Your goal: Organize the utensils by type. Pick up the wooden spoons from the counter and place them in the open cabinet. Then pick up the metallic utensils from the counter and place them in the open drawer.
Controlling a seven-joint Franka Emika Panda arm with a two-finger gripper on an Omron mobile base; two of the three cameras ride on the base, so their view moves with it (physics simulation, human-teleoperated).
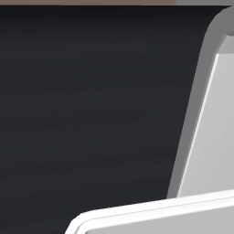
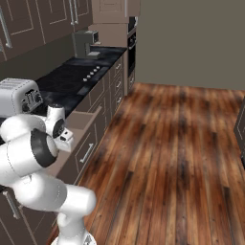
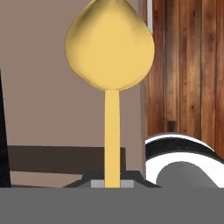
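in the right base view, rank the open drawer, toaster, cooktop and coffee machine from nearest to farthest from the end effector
1. Open drawer: just right of the end effector, which is shut on a yellow utensil.
2. Toaster: on the counter, up and left.
3. Cooktop: farther along the counter.
4. Coffee machine: at the counter's far end.

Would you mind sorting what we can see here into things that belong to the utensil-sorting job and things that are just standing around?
Belongs to the job:
- yellow utensil, held in the shut gripper
- open drawer
- counter

Just standing around:
- toaster
- coffee machine
- wooden floor
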